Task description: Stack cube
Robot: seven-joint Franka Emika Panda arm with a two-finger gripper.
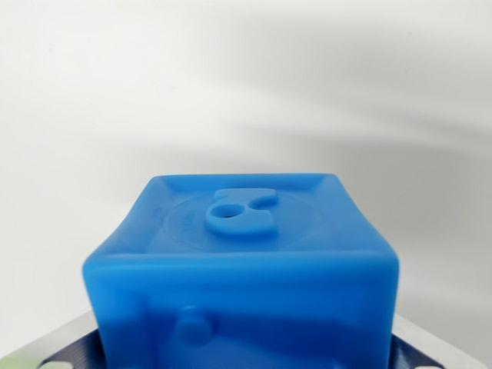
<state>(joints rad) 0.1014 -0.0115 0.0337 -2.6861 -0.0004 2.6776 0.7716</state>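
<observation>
Blue cube (242,261), filling the lower centre of the wrist view.

Soft-looking matte plastic, rounded edges, a raised numeral on its upturned face, a round stud on the near side; no long axis. Metal gripper (246,357) parts flanked it; grip could not be told.

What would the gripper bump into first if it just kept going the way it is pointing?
Nothing obvious. The gripper's fingertips are not clearly visible, only the blue cube close to the camera. Beyond it lies a plain white surface, so the way looks free, though depth is hard to judge here.
</observation>
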